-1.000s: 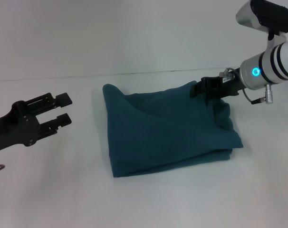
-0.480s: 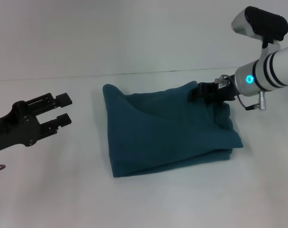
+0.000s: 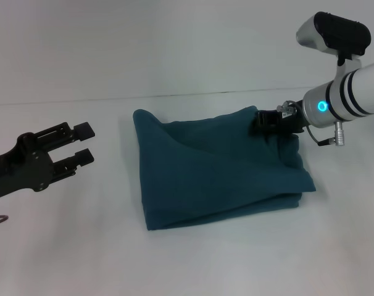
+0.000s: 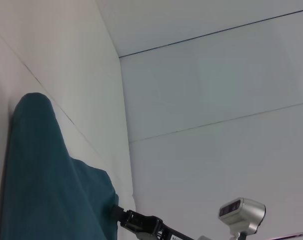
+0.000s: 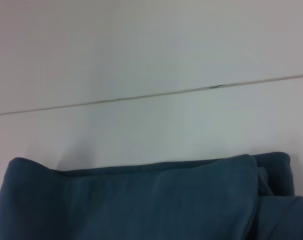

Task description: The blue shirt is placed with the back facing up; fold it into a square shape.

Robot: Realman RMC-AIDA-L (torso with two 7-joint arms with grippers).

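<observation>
The blue shirt (image 3: 218,169) lies folded mid-table, roughly square; the right gripper (image 3: 265,121) sits at its far right corner, though I cannot tell its grip. Best to close on the cloth and tug the corner straight; the left gripper (image 3: 83,143) hangs spread, well apart.

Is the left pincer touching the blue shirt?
No, the left pincer hangs over bare table, well apart from the blue shirt.
</observation>
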